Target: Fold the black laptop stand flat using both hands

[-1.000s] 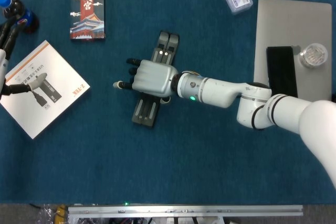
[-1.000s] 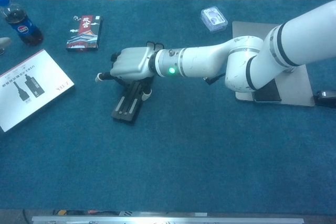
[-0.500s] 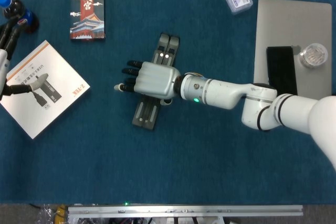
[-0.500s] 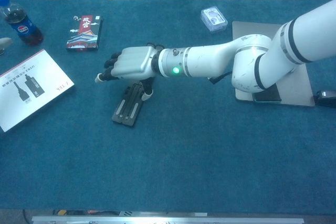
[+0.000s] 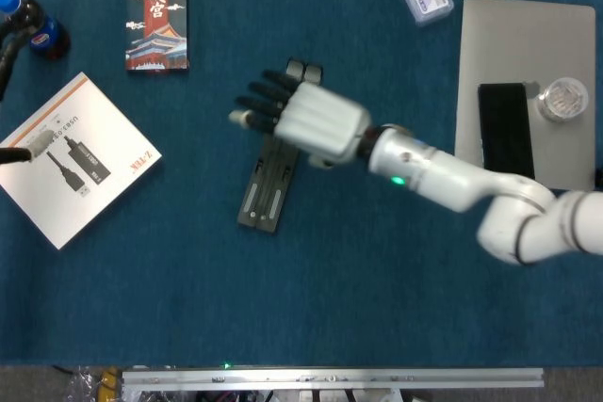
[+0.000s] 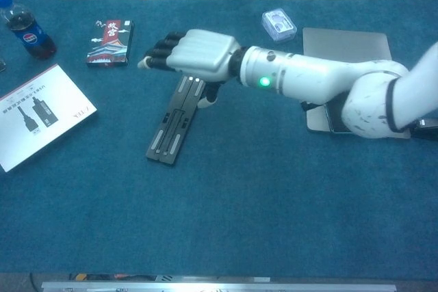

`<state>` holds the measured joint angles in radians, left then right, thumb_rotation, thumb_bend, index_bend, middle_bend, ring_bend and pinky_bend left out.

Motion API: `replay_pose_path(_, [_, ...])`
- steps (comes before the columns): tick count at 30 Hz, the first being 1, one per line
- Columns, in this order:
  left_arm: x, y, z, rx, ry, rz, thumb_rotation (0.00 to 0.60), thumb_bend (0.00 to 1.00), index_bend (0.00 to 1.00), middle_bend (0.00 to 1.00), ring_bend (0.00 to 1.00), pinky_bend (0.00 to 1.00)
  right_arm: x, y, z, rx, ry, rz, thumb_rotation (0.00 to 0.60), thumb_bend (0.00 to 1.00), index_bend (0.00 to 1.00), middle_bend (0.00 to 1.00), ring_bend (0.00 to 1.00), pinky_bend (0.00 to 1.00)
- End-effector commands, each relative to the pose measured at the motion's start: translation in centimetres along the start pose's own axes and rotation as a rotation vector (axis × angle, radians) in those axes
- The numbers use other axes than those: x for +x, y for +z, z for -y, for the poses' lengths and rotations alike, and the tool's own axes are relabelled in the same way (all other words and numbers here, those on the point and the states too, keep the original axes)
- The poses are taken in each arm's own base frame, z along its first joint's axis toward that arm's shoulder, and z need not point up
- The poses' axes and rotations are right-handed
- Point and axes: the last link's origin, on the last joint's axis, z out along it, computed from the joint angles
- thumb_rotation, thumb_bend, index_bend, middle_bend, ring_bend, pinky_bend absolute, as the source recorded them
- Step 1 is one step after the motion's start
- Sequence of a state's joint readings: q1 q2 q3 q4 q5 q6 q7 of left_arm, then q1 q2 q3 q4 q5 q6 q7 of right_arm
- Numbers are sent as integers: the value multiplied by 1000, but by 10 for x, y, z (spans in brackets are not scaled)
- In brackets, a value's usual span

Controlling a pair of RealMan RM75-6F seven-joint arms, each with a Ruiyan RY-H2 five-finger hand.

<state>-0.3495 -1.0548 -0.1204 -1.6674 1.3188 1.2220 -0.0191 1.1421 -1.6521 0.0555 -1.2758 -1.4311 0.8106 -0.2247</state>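
Laptop stand [image 5: 270, 184] is lying flat-looking on the blue table [image 5: 377, 298], roughly centre of the cloth, well right of the manual [image 5: 71, 152] and below-right of the card box [image 5: 156, 26]. Going left to right: at the far left edge of the head view only the left hand's fingers and thumb are showing near the cola bottle [image 5: 38, 30]; the rest of the hand isn't visible in either view. Stand's long axis is running diagonally, near end pointing down-left toward the robot, far end pointing up-right away from it; in the chest view [image 6: 174, 120] the same slant is reading as near-left to far-right. Both rails are sitting side by side, apparently collapsed against the cloth, though whether the hinge is fully seated can't be told from here. Right hand [image 5: 306, 118] is lifting off the stand's far end, palm down, fingers [image 5: 268, 101] extended and slightly apart, holding nothing; chest view is showing it raised clear of the stand. Judgement: the fold looks done, and the right hand is lifting off and withdrawing. Laptop [image 5: 528, 44] with the phone [image 5: 505, 127] on it is sitting well to the right, out of the way.
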Motion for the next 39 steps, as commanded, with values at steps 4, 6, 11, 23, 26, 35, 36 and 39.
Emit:
replay_pose_path(4, [-1, -5, 10, 17, 88, -75, 600, 201, 1, 0, 0, 0, 13, -100, -43, -373, 52, -146, 600, 181, 94, 283, 96, 105])
replay_pose_path(6, [-2, -9, 13, 18, 117, -87, 600, 201, 20, 16, 0, 0, 12, -126, -49, -449, 70, -153, 600, 202, 150, 313, 120, 136])
replay_pose_path(11, [-6, -20, 21, 30, 181, -121, 600, 201, 112, 92, 34, 0, 8, -185, -62, -598, 38, -146, 600, 209, 171, 335, 140, 146])
replay_pose_path(23, [-11, -54, 17, 0, 209, -121, 600, 201, 166, 144, 76, 159, -19, -279, -62, -891, 32, -163, 600, 209, 171, 335, 140, 146])
replay_pose_path(26, [-13, -62, 15, -9, 203, -101, 600, 201, 165, 142, 75, 159, -21, -291, -60, -936, 22, -181, 600, 209, 170, 335, 140, 146])
replay_pose_path(35, [-4, -73, 19, 1, 197, -101, 600, 201, 165, 134, 63, 127, -25, -322, -53, -1044, -6, -186, 600, 209, 171, 335, 141, 146])
replay_pose_path(36, [-3, -73, 21, 9, 197, -108, 600, 201, 165, 134, 63, 127, -25, -326, -53, -1054, -5, -183, 600, 209, 171, 335, 141, 146])
replay_pose_path(39, [1, -77, 31, 41, 190, -119, 600, 201, 165, 131, 58, 127, -27, -334, -53, -1072, -2, -170, 600, 209, 171, 335, 142, 146])
